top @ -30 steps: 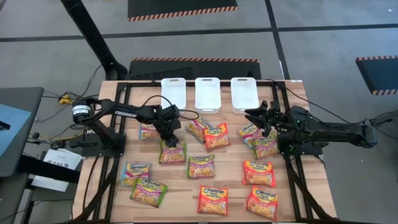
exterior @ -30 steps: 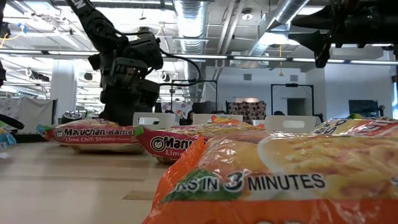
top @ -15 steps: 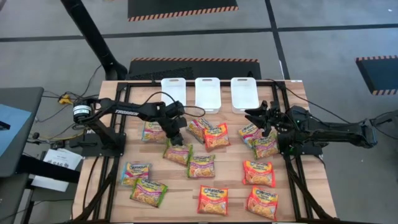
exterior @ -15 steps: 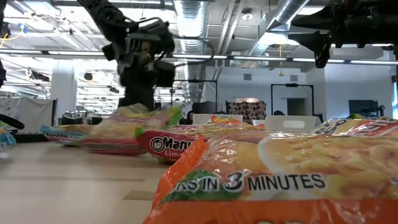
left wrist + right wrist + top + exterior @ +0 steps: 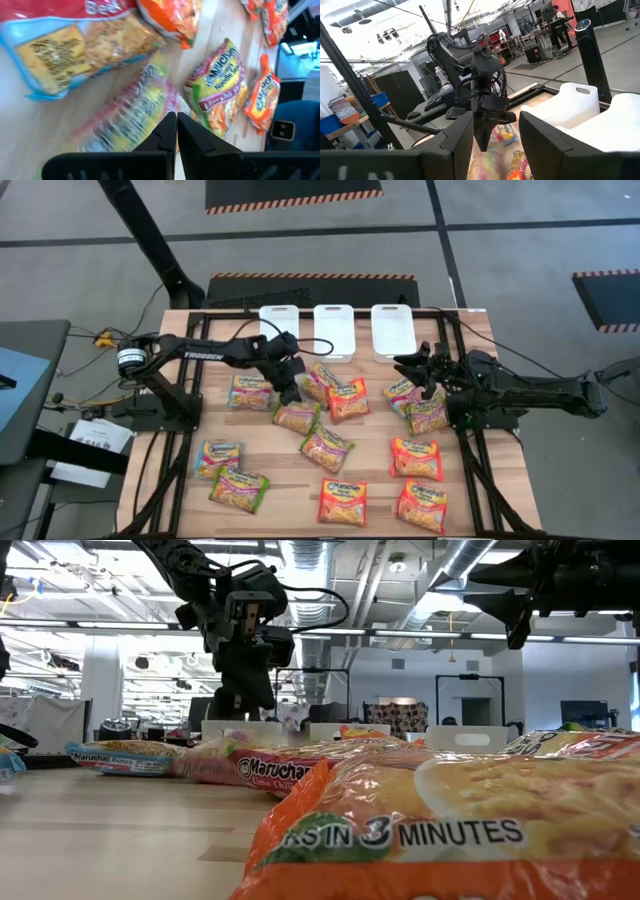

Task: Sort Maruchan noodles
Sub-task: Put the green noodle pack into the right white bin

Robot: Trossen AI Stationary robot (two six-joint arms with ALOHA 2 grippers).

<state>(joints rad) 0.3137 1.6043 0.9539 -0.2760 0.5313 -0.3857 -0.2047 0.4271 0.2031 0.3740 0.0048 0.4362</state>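
- I am seeing the left pincer closed on the far corner of a glossy green-yellow square plastic ramen packet, near the middle of the wooden tabletop.
- That packet is hanging tilted, its held corner raised and its opposite edge touching or almost touching the tabletop; in the high view its diagonal is running from the pincer toward the near side.
- In the left wrist view the two dark fingers are pressing together with no gap, and the packet under them is blurring into pink and yellow-green streaks.
- A second green-yellow packet is lying flat just beside the held one, turned slightly askew.
- Orange-red packets are lying flat along the near edge, pale yellow-blue ones further left.
- Three white rectangular trays are sitting in a row at the far edge.
- The right pincer is hovering open above the packets on the right side, holding nothing.
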